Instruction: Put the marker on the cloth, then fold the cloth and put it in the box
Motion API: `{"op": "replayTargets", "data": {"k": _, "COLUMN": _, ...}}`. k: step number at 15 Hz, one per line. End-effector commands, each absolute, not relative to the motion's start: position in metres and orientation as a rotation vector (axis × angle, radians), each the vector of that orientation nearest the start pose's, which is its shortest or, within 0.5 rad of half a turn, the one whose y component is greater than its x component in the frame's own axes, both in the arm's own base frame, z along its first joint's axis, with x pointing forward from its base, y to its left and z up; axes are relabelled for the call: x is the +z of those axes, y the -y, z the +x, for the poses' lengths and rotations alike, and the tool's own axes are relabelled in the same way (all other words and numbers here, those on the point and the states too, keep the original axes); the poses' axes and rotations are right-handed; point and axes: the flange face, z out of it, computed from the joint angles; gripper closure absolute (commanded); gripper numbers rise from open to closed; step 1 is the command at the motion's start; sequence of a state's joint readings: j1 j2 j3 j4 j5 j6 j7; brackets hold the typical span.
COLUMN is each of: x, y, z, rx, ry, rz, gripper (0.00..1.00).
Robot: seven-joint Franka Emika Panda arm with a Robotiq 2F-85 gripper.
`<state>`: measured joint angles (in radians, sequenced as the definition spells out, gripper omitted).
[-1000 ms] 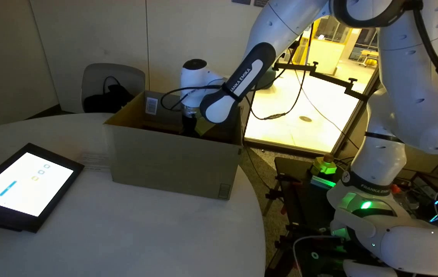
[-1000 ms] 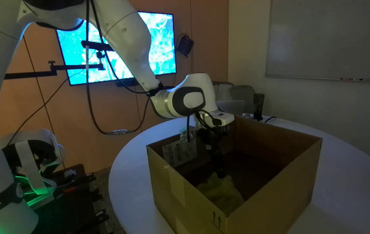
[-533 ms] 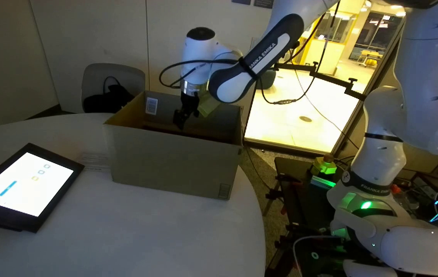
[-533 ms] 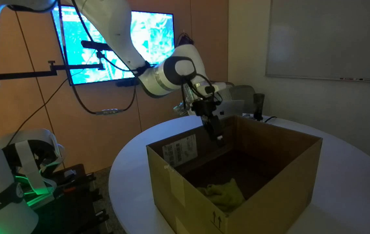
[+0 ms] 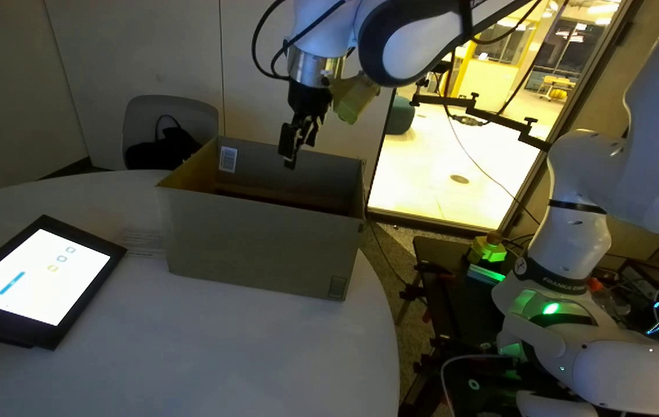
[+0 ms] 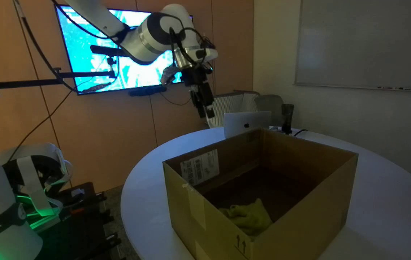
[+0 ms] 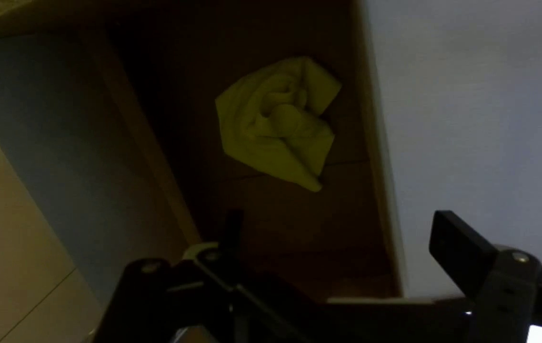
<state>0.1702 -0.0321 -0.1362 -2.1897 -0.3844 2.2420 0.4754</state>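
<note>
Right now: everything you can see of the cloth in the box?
The cloth is yellow-green, matte, and looks like soft fabric. It lies loosely crumpled, with ridges and a rounded bump bunched around the middle and pointed corners splayed outward. It rests at the bottom of the box, which partly hides it in an exterior view. The open claw is clear of it. Whether the marker is wrapped inside can't be told.

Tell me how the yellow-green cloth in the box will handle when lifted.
The yellow-green cloth will probably droop, given its soft creases. Its thin-looking edges suggest it's light. Lying crumpled, it may unfold as it rises.
</note>
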Motion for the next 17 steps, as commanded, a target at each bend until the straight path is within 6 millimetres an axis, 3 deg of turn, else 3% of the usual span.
{"op": "replayTargets", "data": {"k": 1, "x": 0.458, "y": -0.050, "z": 0.496, "rx": -0.094, "ry": -0.240, "rz": -3.330, "gripper": 0.00}}
{"op": "replayTargets", "data": {"k": 4, "x": 0.494, "y": -0.079, "z": 0.466, "rx": 0.060, "ry": -0.198, "rz": -3.305, "gripper": 0.00}}
{"op": "replayTargets", "data": {"k": 8, "x": 0.533, "y": -0.096, "z": 0.433, "rx": 0.144, "ry": -0.166, "rz": -3.270, "gripper": 0.00}}
{"op": "replayTargets", "data": {"k": 13, "x": 0.557, "y": -0.092, "z": 0.411, "rx": 0.065, "ry": -0.053, "rz": -3.257, "gripper": 0.00}}
{"op": "replayTargets", "data": {"k": 14, "x": 0.545, "y": -0.098, "z": 0.421, "rx": 0.096, "ry": -0.107, "rz": -3.279, "gripper": 0.00}}
{"op": "replayTargets", "data": {"k": 17, "x": 0.552, "y": -0.094, "z": 0.415, "rx": 0.072, "ry": -0.076, "rz": -3.277, "gripper": 0.00}}
